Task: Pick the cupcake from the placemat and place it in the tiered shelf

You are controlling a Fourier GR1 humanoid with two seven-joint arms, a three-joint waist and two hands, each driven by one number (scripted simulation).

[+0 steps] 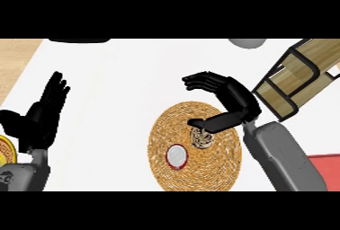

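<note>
While the left hand rests open far off, the right hand hovers spread over the placemat, thumb just touching the brownish item directly beneath, shelf just beyond its wrist.

Items counted, head view:
- Robot hand: two recorded, left robot hand, right robot hand.
- Woven placemat: one.
- Cupcake: one.
- Brownish item beside cupcake: one, kind not determined.
- Tiered shelf: one.
- Counter: one.
</note>
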